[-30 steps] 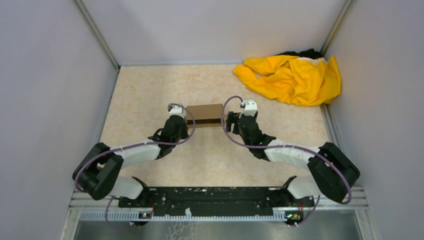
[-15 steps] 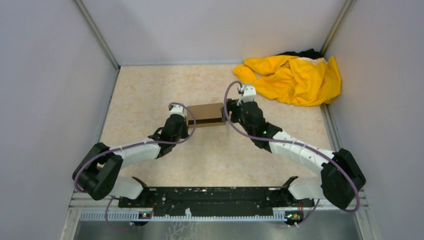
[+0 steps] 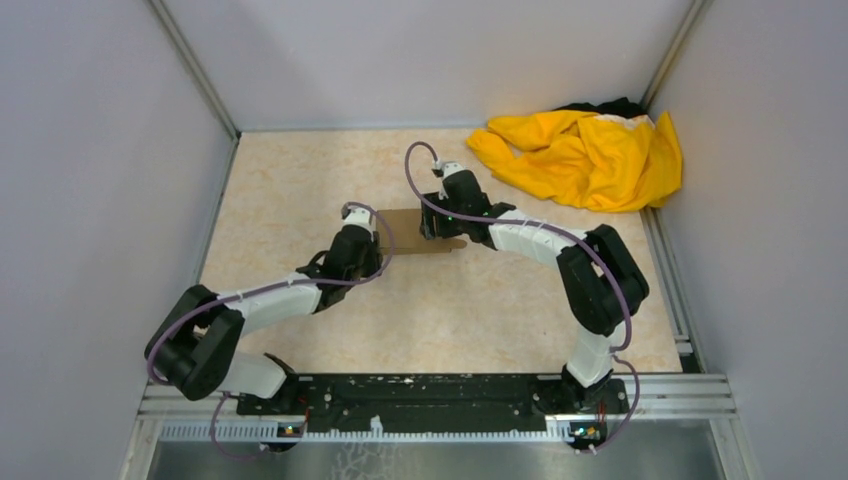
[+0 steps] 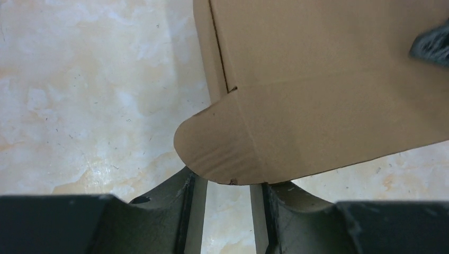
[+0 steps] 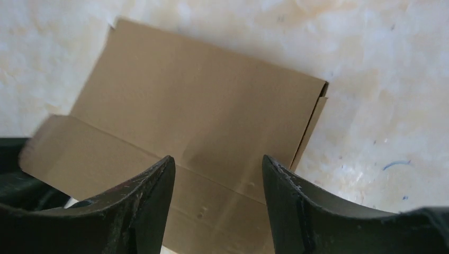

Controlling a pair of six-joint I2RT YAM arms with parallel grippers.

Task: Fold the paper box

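Observation:
The paper box (image 3: pixel 402 228) is plain brown cardboard lying in the middle of the table, with a long flap spread toward the near side. In the left wrist view its rounded flap corner (image 4: pixel 222 148) lies just over my left fingertips. My left gripper (image 3: pixel 374 236) (image 4: pixel 227 185) stands open at the box's left end, with only table showing between its fingers. My right gripper (image 3: pixel 431 226) (image 5: pixel 217 161) hovers open over the box (image 5: pixel 201 111) from the far right side, fingers straddling the crease of the flap. One right finger (image 4: pixel 431 47) shows as a dark shape above the box in the left wrist view.
A crumpled yellow cloth (image 3: pixel 585 155) lies in the back right corner with something black (image 3: pixel 605 105) behind it. Grey walls close the table on the left, back and right. The arms' black base rail (image 3: pixel 430 395) runs along the near edge.
My left gripper has opened and let go of the box's left end. The right arm has swung from the box's right end up and over it, its jaws narrowing a little.

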